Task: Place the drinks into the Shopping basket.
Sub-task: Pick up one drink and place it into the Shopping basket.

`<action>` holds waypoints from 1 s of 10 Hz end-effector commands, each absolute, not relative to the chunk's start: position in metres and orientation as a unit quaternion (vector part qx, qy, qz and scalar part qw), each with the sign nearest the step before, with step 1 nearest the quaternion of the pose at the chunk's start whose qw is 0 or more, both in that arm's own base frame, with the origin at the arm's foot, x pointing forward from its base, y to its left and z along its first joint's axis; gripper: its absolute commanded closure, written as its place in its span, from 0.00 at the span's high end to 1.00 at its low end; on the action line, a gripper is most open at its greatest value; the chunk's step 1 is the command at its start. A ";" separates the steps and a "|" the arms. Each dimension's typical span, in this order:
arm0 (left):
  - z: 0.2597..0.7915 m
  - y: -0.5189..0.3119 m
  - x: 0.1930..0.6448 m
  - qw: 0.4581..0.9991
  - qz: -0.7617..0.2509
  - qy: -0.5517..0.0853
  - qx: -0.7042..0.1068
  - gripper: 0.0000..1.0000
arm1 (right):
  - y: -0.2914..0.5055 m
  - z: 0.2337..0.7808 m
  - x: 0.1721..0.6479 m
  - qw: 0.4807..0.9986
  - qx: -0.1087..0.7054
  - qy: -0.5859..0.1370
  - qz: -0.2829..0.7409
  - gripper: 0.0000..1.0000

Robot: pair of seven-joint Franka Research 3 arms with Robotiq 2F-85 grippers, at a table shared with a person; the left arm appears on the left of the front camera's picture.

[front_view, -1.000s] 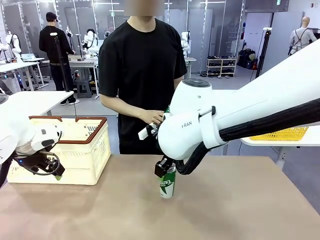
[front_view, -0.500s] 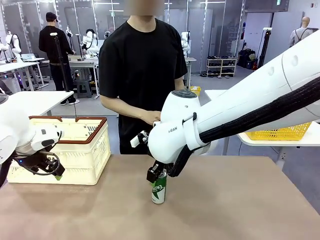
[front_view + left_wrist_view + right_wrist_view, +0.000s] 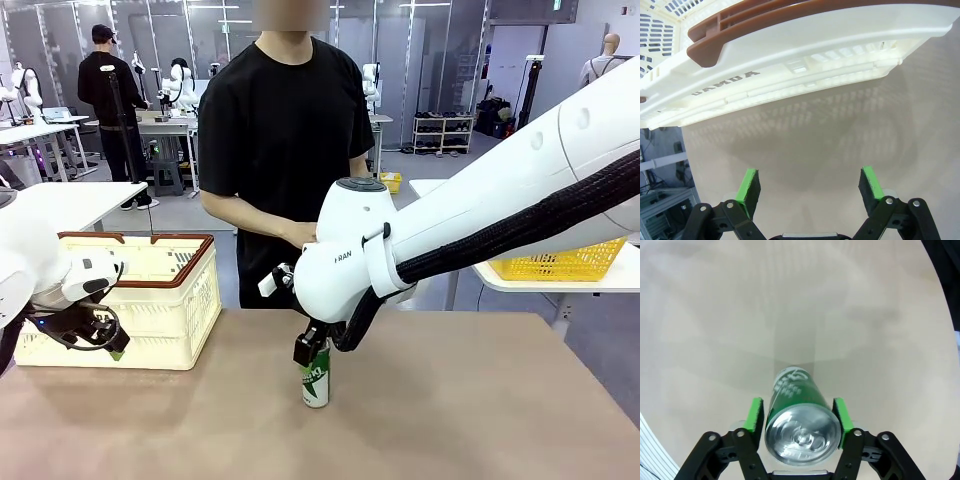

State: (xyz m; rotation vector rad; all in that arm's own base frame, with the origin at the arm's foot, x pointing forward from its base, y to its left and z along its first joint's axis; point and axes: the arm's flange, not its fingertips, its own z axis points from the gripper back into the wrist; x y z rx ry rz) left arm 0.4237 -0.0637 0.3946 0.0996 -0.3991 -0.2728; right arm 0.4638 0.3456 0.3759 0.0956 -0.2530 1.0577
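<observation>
The green can (image 3: 796, 390) stands upright on the tabletop (image 3: 715, 315) between the fingers of the right end effector (image 3: 797, 410) (pressing it or just clear, I cannot tell), probably set there for the other arm. The left end effector (image 3: 810, 182) hangs released and empty, with the Shopping basket (image 3: 790, 75) just ahead of it.

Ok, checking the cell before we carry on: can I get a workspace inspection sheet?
Surface: beige tabletop, no spills seen.
Job's things: slim green metal can upright mid-table; cream slotted plastic basket with brown rim at robot's left.
Clutter: nothing seen.
Tools: left tool open beside the basket; right tool flanks the can, grip unclear.
Cables: black ribbed hose along the right arm, off the tabletop.
Surroundings: person in black T-shirt at far edge; yellow mesh basket on a neighbouring table.
</observation>
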 end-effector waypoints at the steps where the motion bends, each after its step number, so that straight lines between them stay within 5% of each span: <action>1: 0.396 -0.063 0.423 0.970 -0.134 -0.196 0.050 1.00 | 0.345 0.376 0.467 0.845 0.029 -0.105 0.524 0.98; 2: 0.396 -0.063 0.423 0.970 -0.134 -0.196 0.050 1.00 | 0.344 0.376 0.467 0.842 0.023 -0.097 0.531 0.82; 3: 0.396 -0.063 0.423 0.970 -0.134 -0.196 0.050 1.00 | 0.343 0.376 0.467 0.840 0.018 -0.089 0.534 1.00; 10: 0.396 -0.063 0.423 0.970 -0.134 -0.196 0.050 1.00 | 0.229 0.422 0.438 0.851 0.029 -0.077 0.519 1.00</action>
